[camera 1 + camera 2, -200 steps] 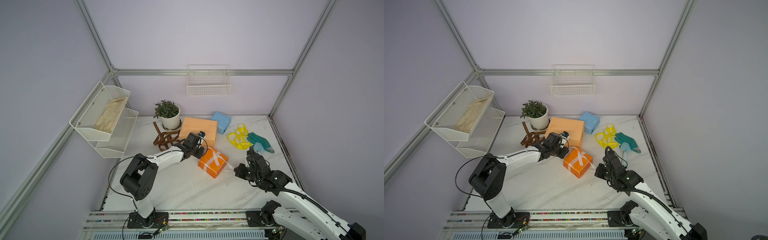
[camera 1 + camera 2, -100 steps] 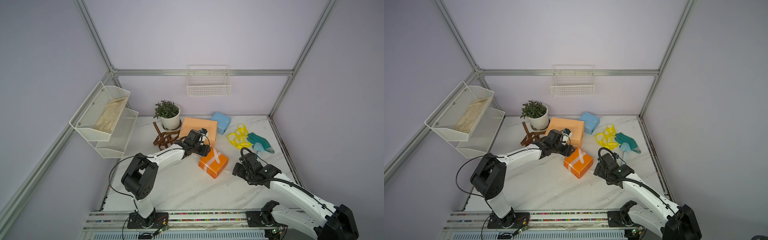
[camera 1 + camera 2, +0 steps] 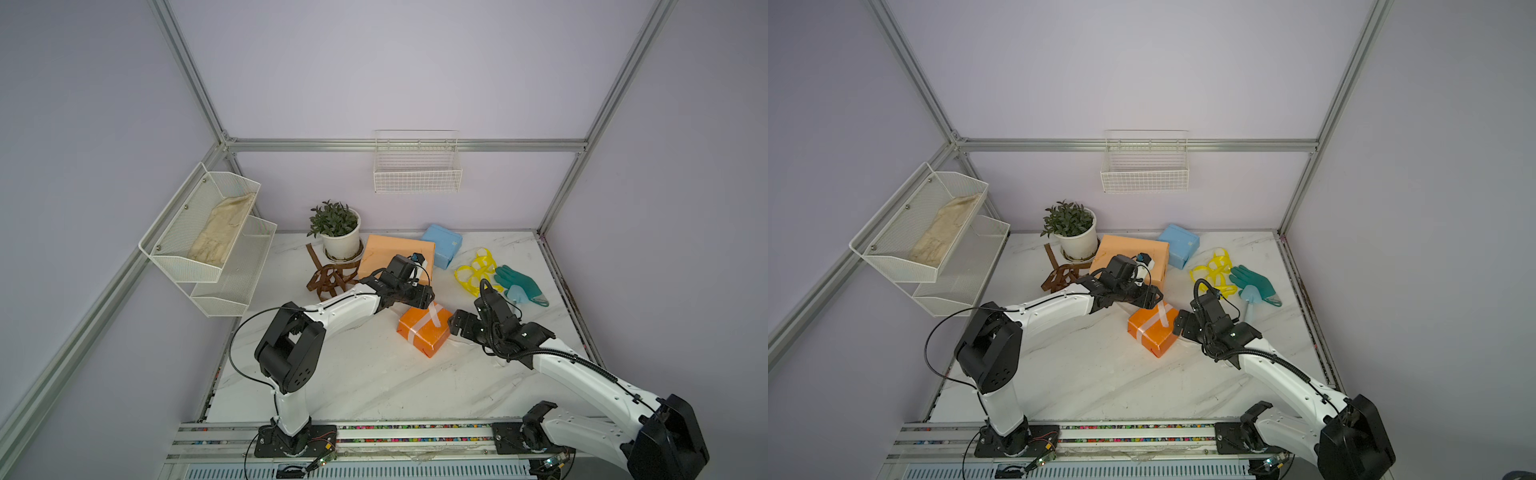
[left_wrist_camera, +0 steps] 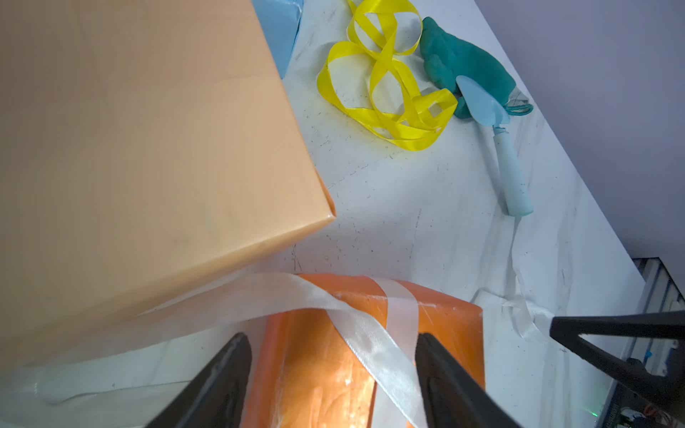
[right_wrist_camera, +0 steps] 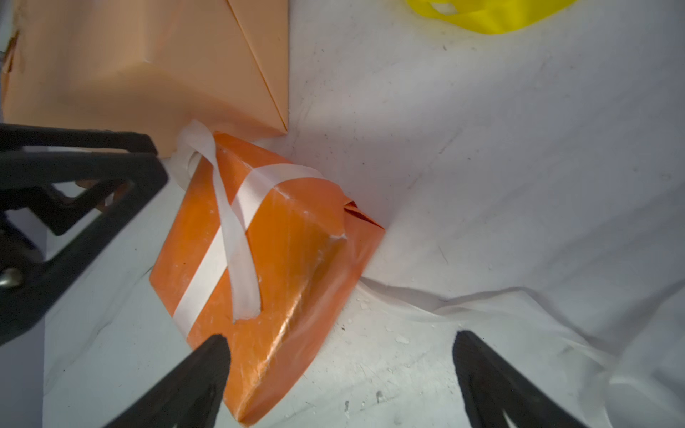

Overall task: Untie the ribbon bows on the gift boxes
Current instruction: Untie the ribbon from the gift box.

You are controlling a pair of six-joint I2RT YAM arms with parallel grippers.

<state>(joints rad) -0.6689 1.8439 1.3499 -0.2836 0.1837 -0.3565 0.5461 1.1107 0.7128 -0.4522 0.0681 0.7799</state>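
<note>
In the left wrist view the left gripper [image 4: 330, 342], jaws apart, straddles the white ribbon [image 4: 370, 348] lying slantwise across the bright orange box [image 4: 315, 374] just below, nearer it than the right gripper [image 5: 339, 335], also spread wide, beside the box above the counter [image 4: 407, 207].

The table [image 3: 374, 386] is overlooked from high up; the bright orange box [image 4: 307, 370], just before left pincer [image 4: 331, 335] and right pincer [image 5: 339, 335], is shared by close wrist views.
</note>
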